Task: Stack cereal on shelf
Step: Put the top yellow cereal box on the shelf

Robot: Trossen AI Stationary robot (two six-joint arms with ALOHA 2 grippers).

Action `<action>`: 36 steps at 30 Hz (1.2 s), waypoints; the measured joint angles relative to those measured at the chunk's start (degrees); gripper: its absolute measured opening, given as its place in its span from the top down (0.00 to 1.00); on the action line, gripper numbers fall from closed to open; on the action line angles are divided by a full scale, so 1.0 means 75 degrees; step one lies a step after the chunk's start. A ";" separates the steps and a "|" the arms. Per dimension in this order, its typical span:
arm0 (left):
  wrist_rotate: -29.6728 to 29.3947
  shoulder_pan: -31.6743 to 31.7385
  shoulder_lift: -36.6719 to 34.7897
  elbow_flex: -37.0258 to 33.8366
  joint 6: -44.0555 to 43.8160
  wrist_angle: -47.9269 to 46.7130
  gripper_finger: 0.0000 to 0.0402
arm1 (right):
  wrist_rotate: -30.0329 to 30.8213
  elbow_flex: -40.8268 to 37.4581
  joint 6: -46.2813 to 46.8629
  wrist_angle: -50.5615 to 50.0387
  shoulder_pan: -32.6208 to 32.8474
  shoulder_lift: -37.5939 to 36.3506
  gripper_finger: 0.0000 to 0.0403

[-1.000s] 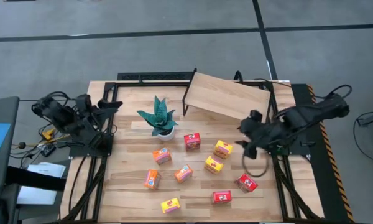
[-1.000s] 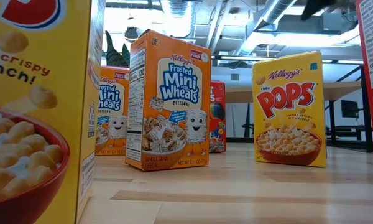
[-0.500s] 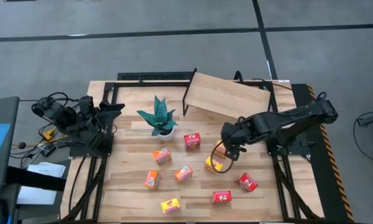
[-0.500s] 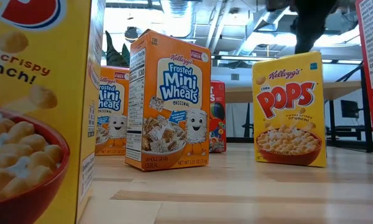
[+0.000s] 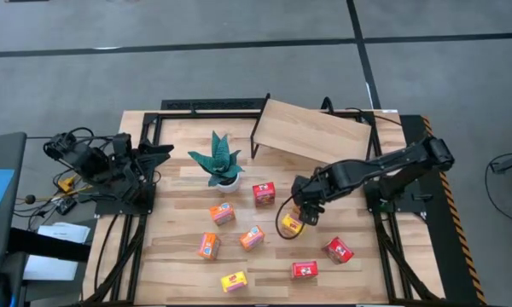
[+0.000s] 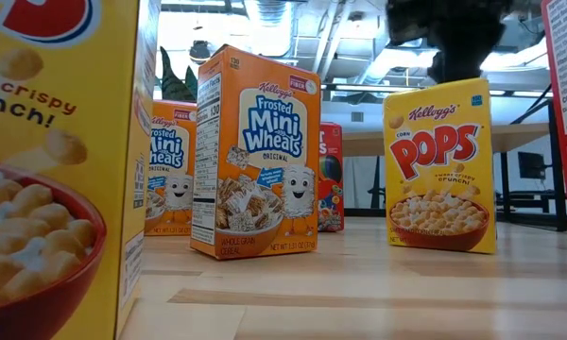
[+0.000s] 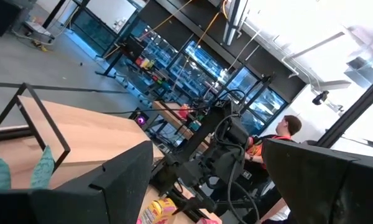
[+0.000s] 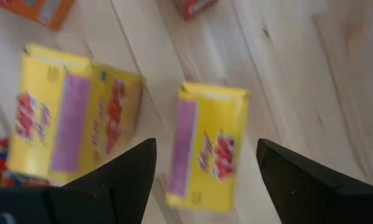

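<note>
Small cereal boxes stand scattered on the tabletop: red [image 5: 264,194], orange [image 5: 222,213], yellow [image 5: 234,280] and others. The shelf [image 5: 311,132] stands at the table's far side on thin black legs. My right gripper [image 5: 300,209] points steeply down, open, above two yellow boxes. In the right wrist view one yellow box [image 8: 208,146] shows between the fingers, clear of them, and the other [image 8: 74,134] lies beside it. In the low view the gripper [image 6: 449,38] hangs above a yellow Pops box [image 6: 441,165]. My left gripper [image 5: 158,152] waits open at the table's left side.
A teal spiky plant in a white pot [image 5: 219,159] stands left of the shelf. Two red boxes [image 5: 339,250] [image 5: 305,269] stand at the near right. Black frame rails run along both table sides. A person shows far off in the room [image 7: 286,134].
My right gripper has swung from the table's right side toward the left and come down, tipping more steeply downward, until it hangs over the two yellow boxes. Its fingers keep the same gap. No box has moved.
</note>
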 joint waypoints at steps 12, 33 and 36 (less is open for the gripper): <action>-0.0017 -0.0003 0.0003 -0.0003 -0.0067 -0.0036 0.27 | -0.0187 -0.0832 0.0022 0.0790 -0.0058 -0.0024 0.25; -0.0241 -0.0003 0.0003 -0.0003 -0.0070 -0.0193 0.27 | -0.0458 -0.0700 -0.0620 0.0590 -0.0103 -0.0022 0.61; -0.0242 0.0000 0.0003 -0.0003 -0.0070 -0.0190 0.27 | -0.0653 -0.0419 -0.0960 0.0267 -0.0213 -0.0022 0.64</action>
